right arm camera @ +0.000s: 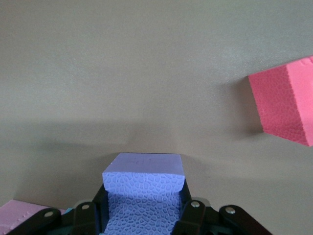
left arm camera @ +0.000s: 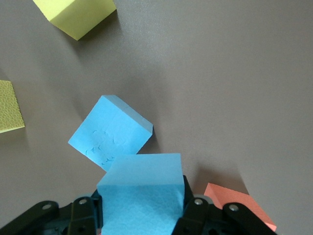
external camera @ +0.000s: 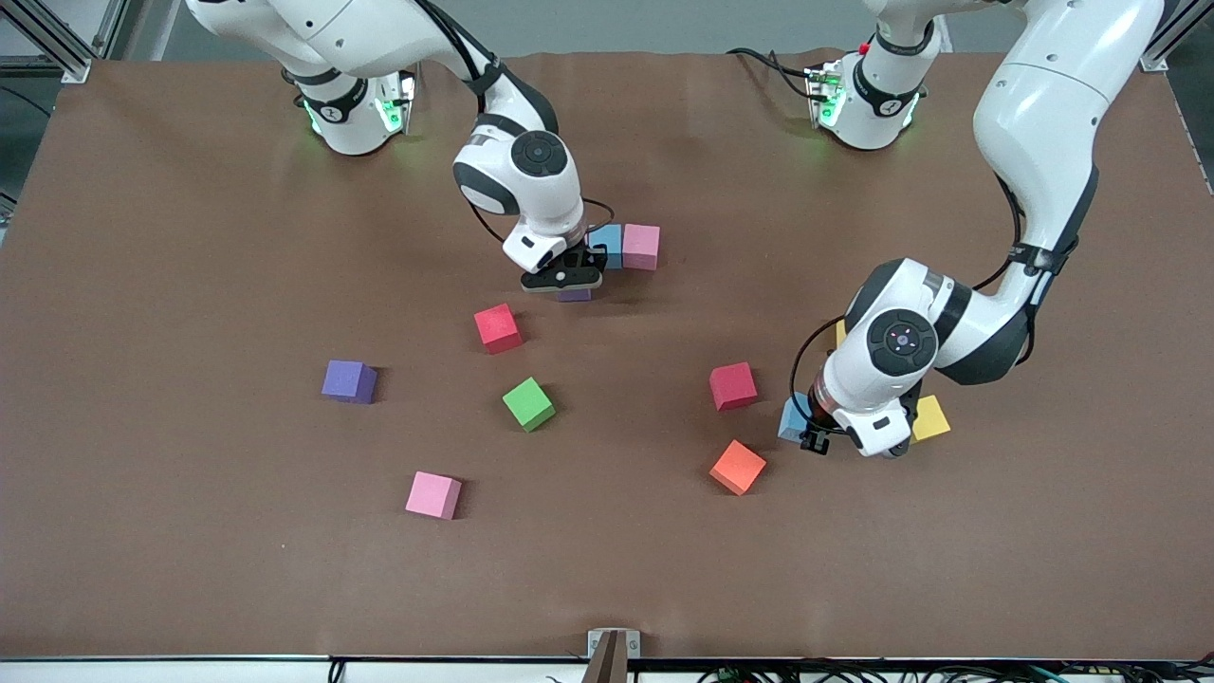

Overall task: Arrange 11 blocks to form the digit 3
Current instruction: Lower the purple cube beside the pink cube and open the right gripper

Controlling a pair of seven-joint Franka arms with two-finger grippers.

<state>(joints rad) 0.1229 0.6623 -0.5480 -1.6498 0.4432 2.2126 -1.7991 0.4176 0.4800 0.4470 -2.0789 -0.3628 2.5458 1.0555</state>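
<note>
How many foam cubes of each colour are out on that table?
Light blue cubes: 3
Purple cubes: 2
Red cubes: 2
Pink cubes: 2
Yellow cubes: 2
Green cube: 1
Orange cube: 1
Total: 13

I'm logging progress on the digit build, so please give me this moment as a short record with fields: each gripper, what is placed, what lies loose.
left gripper: shut on a light blue cube, over another light blue cube by the yellow cubes
right gripper: shut on a purple cube, beside the placed pair
placed pair: light blue cube touching pink cube
loose cubes: red, red, green, purple, pink, orange, yellow, yellow, light blue
figure: barely begun
</note>
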